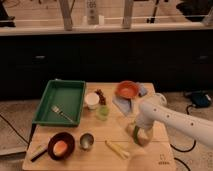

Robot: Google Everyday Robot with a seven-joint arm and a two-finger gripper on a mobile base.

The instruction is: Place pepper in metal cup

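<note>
My gripper (139, 134) hangs from the white arm over the table's right front part, pointing down, its fingers spread open just above the wood. A bit of dark green, the pepper (142, 138), shows between the fingers; the gripper hides most of it. The metal cup (86, 141) stands upright at the front, well to the left of the gripper, small and shiny with a dark inside. It stands right next to a dark bowl (61, 146) that holds something orange.
A pale yellow stick (116, 149) lies between the metal cup and the gripper. Behind are a white cup (91, 100), a light-green cup (103, 113), an orange bowl (127, 90) on a blue cloth (123, 104), and a green tray (75, 90) holding a fork.
</note>
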